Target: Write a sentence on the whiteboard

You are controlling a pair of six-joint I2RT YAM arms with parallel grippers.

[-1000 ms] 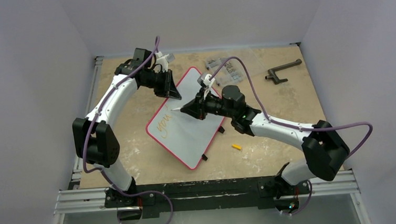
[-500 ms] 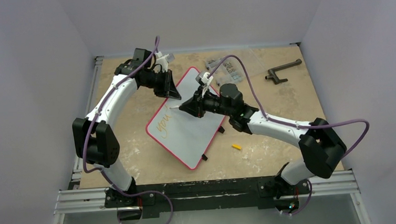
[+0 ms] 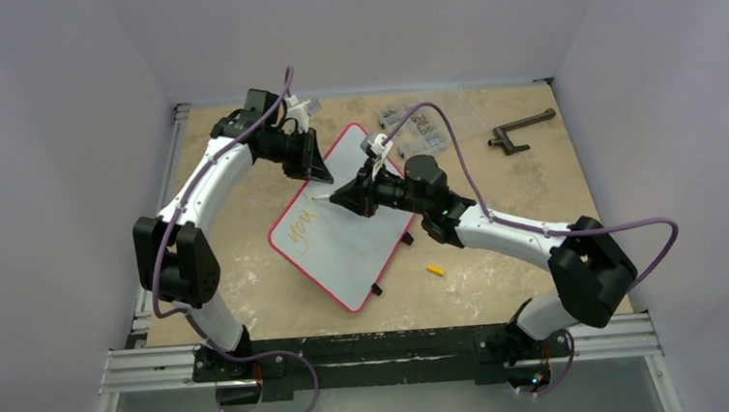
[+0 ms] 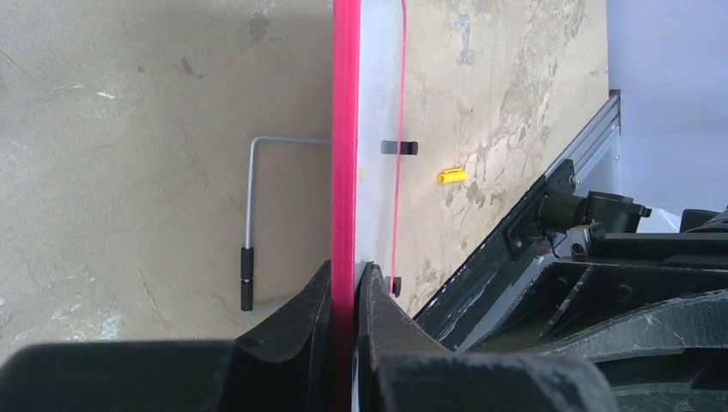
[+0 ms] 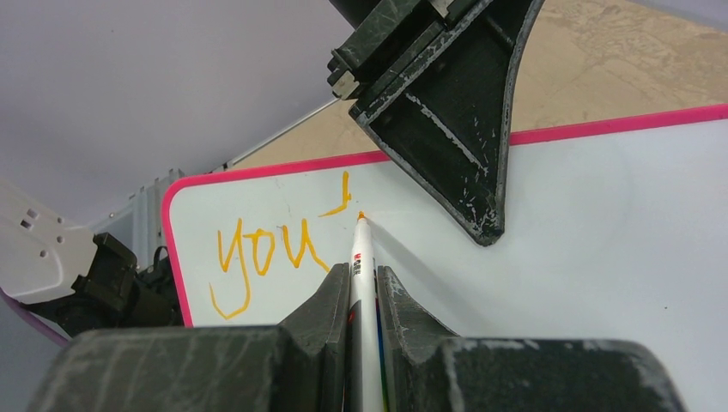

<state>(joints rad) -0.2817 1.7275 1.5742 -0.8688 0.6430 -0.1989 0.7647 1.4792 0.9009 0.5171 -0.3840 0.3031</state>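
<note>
Whiteboard [image 3: 343, 237] on the counter [image 3: 534, 184]. Its far rim is clamped between the closed left fingers [image 3: 319, 166], and the rest runs back toward the arm bases. The sentence [image 5: 257, 253] reads "you" in orange, just left of the right fingers [image 3: 346, 198]. These grip a marker [image 5: 362, 257], its tip on the board beside a short stroke. Yellow cap [image 3: 435, 270] lies near the board's right edge.

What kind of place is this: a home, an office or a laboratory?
Most likely a robotics lab test cell: a worn tabletop boxed in by plain white walls, an aluminium rail along the near edge, and a clear parts box at the far side.
</note>
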